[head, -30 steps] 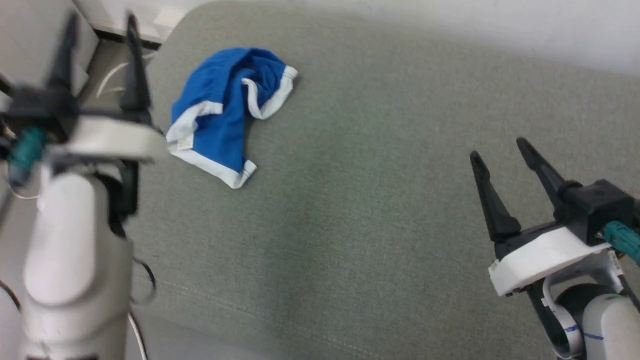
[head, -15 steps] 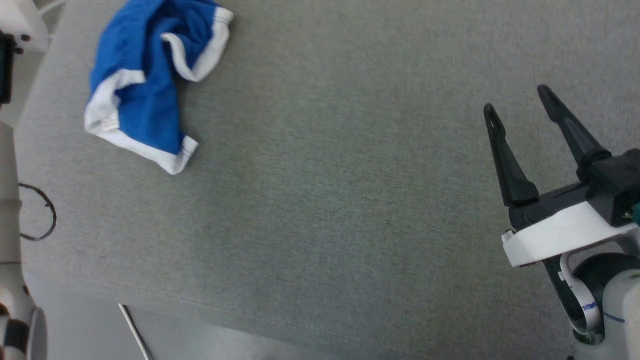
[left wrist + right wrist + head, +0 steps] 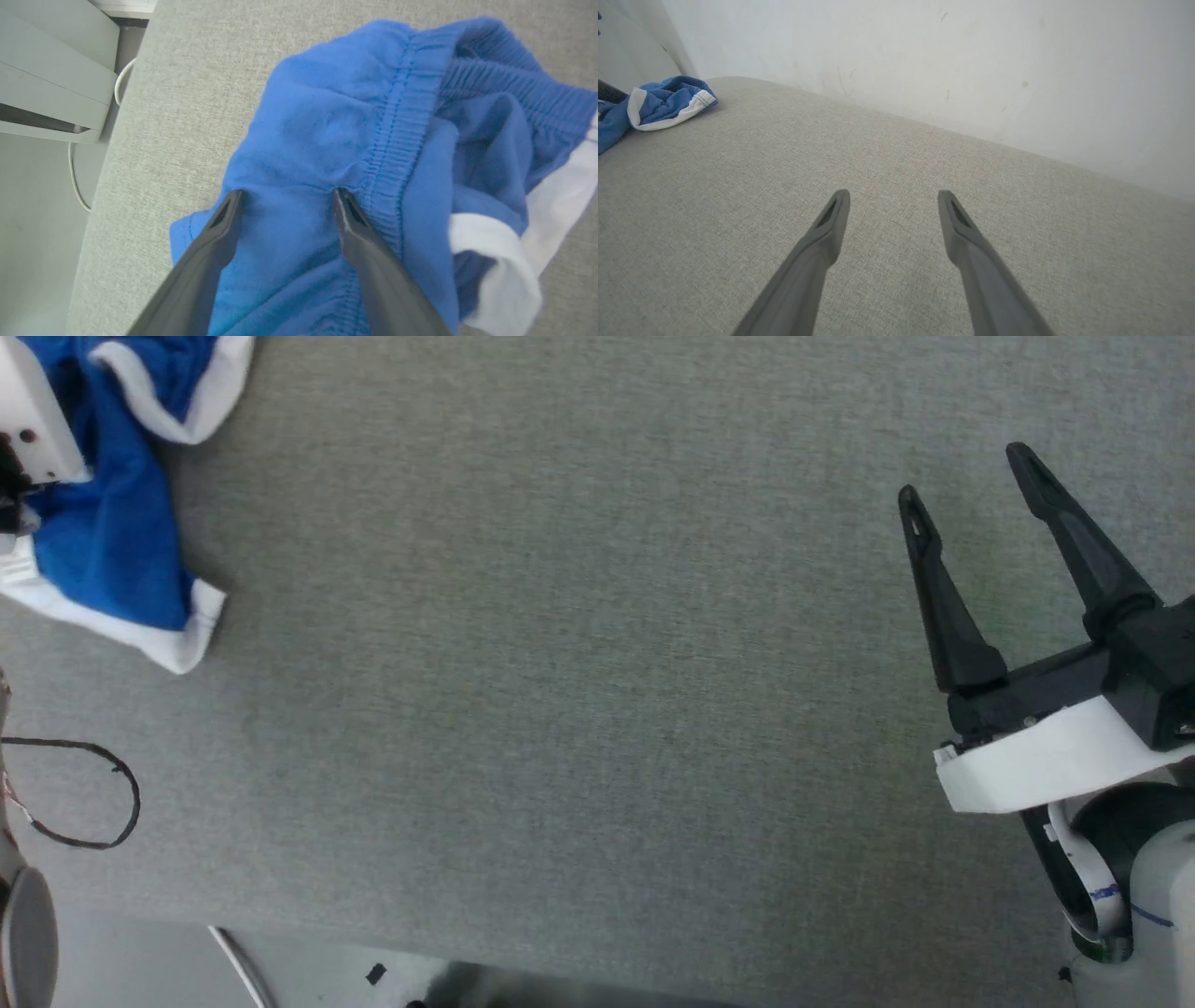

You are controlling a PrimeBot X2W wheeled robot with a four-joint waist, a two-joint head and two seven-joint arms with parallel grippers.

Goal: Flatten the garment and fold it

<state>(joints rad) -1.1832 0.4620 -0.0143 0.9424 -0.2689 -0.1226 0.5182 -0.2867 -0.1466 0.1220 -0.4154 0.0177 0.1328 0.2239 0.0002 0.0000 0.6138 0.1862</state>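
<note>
Beneath splayed left claw (image 3: pixel 288 193), crumpled ribbed blue garment (image 3: pixel 336 116); right claw (image 3: pixel 962 471) splayed too.

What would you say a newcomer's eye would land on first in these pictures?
The crumpled blue shorts with white trim stand out first, at the left end of the grey cushion. The open left hand is right over them, fingertips at the fabric beside the elastic waistband. The open right hand hangs over bare cushion far to the right.
</note>
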